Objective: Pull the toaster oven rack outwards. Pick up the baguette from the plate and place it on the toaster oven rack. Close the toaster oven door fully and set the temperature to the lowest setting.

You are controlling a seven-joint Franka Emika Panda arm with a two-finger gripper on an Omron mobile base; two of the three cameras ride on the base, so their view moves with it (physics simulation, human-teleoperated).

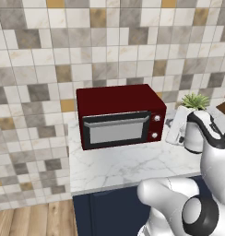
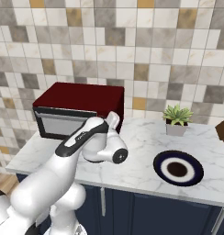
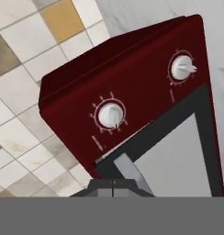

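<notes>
Toaster oven [image 1: 119, 115]: on counter, door [image 1: 115, 129] closed. Gripper [image 3: 113, 182]: jaws pinched shut, nothing held, near the knobs [image 3: 110, 114]. Risk: the wrong knob may be turned.

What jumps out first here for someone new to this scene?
The dark red toaster oven against the tiled wall, its black-framed door shut, dominates the counter. The white arm reaches toward the oven's right side, where the hand view shows two white knobs up close. Further right on the marble counter sits a bare dark blue plate, with a small potted plant behind.
</notes>
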